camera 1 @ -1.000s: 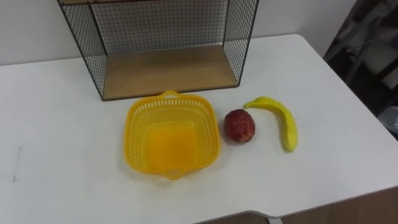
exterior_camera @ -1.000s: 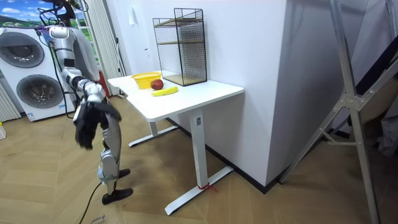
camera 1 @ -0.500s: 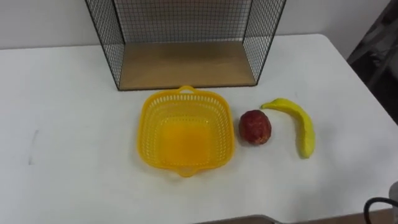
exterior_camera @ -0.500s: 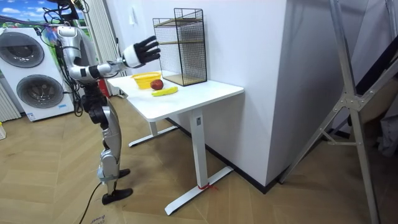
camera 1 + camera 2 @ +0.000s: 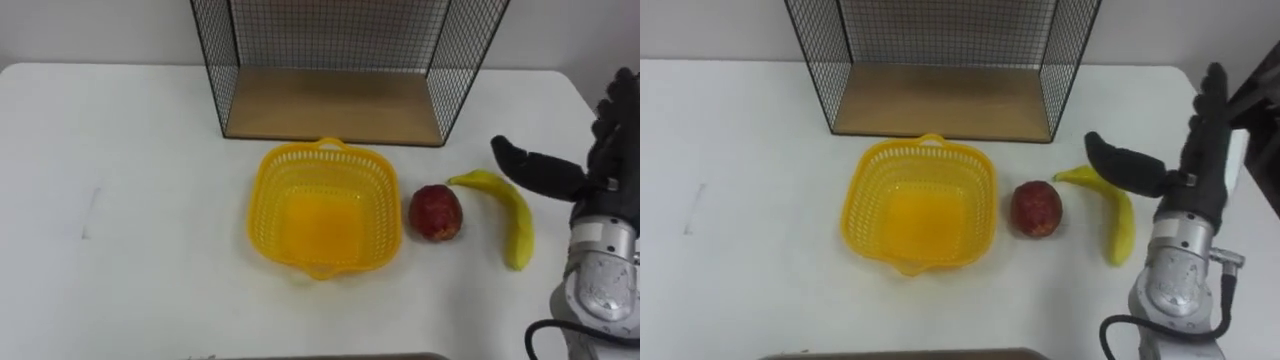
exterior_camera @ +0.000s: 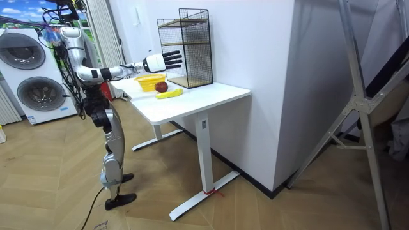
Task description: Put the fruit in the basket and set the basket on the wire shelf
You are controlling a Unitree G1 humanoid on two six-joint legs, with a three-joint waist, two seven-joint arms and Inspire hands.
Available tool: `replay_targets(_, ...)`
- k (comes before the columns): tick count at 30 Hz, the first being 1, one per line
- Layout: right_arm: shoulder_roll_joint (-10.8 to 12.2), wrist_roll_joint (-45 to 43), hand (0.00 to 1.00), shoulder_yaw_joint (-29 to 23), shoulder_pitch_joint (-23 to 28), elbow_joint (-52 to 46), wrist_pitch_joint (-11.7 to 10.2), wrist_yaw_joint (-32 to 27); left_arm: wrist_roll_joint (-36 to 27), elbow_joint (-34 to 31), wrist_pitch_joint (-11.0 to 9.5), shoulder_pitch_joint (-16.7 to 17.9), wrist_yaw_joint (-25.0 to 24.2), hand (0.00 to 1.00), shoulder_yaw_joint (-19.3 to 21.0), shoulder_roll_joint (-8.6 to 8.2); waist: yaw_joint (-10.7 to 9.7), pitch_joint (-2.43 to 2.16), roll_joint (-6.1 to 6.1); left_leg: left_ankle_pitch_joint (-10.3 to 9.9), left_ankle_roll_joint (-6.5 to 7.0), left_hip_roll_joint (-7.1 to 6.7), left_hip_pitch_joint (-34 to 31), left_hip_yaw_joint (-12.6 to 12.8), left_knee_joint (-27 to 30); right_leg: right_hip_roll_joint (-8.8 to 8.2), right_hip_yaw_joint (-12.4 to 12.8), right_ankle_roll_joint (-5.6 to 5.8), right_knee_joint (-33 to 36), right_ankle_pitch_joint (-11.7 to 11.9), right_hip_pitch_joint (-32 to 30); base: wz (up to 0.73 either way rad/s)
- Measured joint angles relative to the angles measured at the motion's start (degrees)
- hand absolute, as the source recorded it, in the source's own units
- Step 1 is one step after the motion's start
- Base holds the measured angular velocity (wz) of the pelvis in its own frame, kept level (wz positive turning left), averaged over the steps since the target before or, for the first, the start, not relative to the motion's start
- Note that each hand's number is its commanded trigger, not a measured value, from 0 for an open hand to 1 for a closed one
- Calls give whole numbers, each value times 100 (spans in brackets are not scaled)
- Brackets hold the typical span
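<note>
An empty yellow basket [image 5: 322,205] [image 5: 918,203] sits on the white table [image 5: 120,250], in front of the black wire shelf [image 5: 340,60] with its wooden floor. To the basket's right lie a red apple [image 5: 436,212] [image 5: 1037,209] and, further right, a yellow banana [image 5: 510,214] [image 5: 1118,220]. My right hand [image 5: 590,160] [image 5: 1180,160] is open, raised above the table's right side, fingers straight and thumb stretched over the banana's near-shelf end. In the room view the right hand [image 6: 165,61] reaches out above the fruit [image 6: 161,87].
The table's right edge [image 5: 600,110] lies close beyond the banana. A faint grey mark [image 5: 90,212] is on the table at the left. In the room view I stand at the table's long front side, washing machines [image 6: 32,76] behind me.
The camera has shifted, sliding the scene right in view. My right arm rose from hanging at my side and now stretches out over the banana, hand open.
</note>
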Motion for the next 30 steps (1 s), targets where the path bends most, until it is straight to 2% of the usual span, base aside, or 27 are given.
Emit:
replay_targets(5, 0, -361, 0, 134, -78, 237, 22, 395, 2, -301, 23, 111, -90, 0, -12, 5, 49, 10, -48, 1, -1, -2, 14, -35, 20, 0, -27, -3, -15, 3, 43, 3)
replay_targets(11, 1, -581, 0, 274, -82, 584, 100, 794, 2, -365, 21, 112, -92, 0, -15, 13, 80, 6, -97, 5, -4, -7, 12, -82, 27, 1, -38, -1, -16, 10, 67, 0)
replay_targets(23, 13, -764, 0, 297, -83, 884, 103, 1075, 2, -275, 15, 121, -89, 0, -16, 10, 88, 7, -146, 8, -8, -8, 24, -97, 38, -2, -85, -2, -16, 11, 112, 1)
replay_targets(30, 14, -765, 0, 297, -84, 1082, 103, 1076, 2, -154, 19, 116, -88, 0, -15, -2, 89, 9, -121, 8, -8, -7, 19, -98, 40, -2, -88, -2, -16, 11, 108, 0)
